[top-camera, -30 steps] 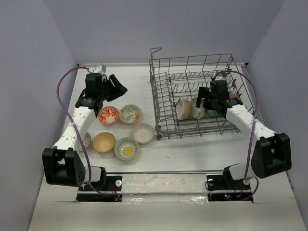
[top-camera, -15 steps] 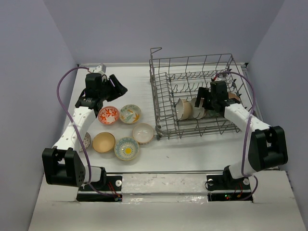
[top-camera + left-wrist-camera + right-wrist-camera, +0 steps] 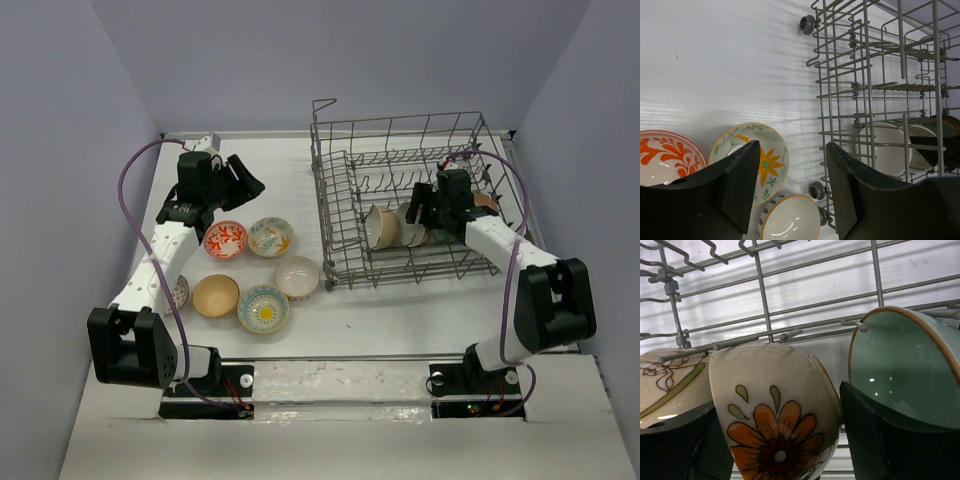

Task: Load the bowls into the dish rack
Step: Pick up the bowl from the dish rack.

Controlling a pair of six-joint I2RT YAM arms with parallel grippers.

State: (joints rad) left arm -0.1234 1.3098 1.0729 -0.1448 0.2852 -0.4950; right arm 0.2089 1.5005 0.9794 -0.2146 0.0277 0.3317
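Right wrist: gripper (image 3: 774, 402) poss. holding bowl (image 3: 767, 372).

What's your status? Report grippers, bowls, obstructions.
Left gripper open, empty, above the loose bowls. Right gripper astride the orange-flower bowl in the dish rack, grip unclear. No obstruction seen.

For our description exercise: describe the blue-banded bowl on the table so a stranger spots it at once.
Find the large grey wire dish rack; left of it, small round ceramic bowls cluster on the white table. Take the frontmost bowl: it alone has a broad blue-patterned band ringing a yellow centre.
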